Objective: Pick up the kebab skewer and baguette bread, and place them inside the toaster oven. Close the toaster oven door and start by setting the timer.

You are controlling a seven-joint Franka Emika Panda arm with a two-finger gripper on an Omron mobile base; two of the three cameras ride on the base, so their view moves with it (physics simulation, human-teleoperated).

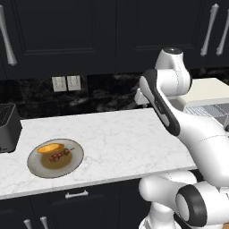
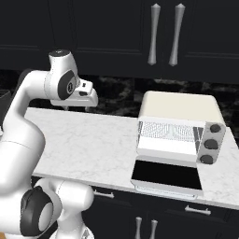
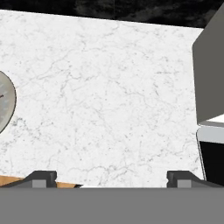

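Note:
In the left base view a grey plate point(image 1: 33, 166) lies on the white marble counter at the left. On it are the golden baguette bread point(image 1: 50, 147) and, just in front, the kebab skewer point(image 1: 61, 154) with its dark red chunks. The cream toaster oven point(image 2: 179, 106) stands at the right of the counter. Its toaster oven door point(image 2: 166, 175) is folded down flat and the wire rack point(image 2: 168, 131) shows. My gripper point(image 2: 78, 108) point(image 3: 111, 179) hangs open and empty above the counter's middle, between plate and oven. The plate's rim point(image 3: 6, 107) shows at the hand view's left edge.
A dark grey slot toaster point(image 1: 8, 127) sits at the counter's far left, beside the plate. Three dark knobs point(image 2: 211, 144) run down the oven's right front. Dark cabinets hang above, and a wall outlet point(image 1: 66, 83) is on the backsplash. My own arm hides part of the counter's right side.

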